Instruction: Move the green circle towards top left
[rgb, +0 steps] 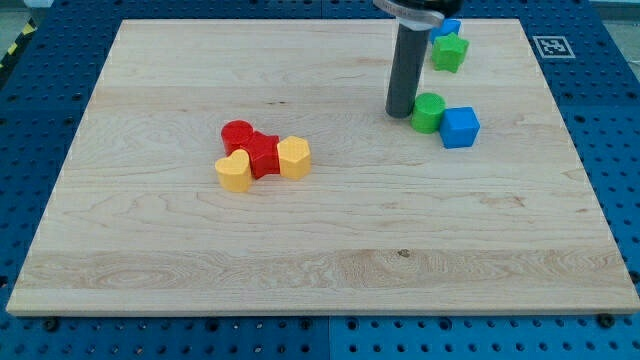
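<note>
The green circle (428, 112) sits on the wooden board (320, 250) at the upper right. My tip (401, 112) rests just to the circle's left, touching or almost touching it. A blue cube (460, 127) lies against the circle's right side. A green star-shaped block (449, 51) lies above them near the board's top edge, with a blue block (452, 28) partly hidden behind it and the arm.
A cluster lies left of centre: a red circle (238, 134), a red star-shaped block (263, 156), a yellow heart (234, 172) and a yellow hexagon (294, 158). A black-and-white marker (549, 46) is at the board's top right corner.
</note>
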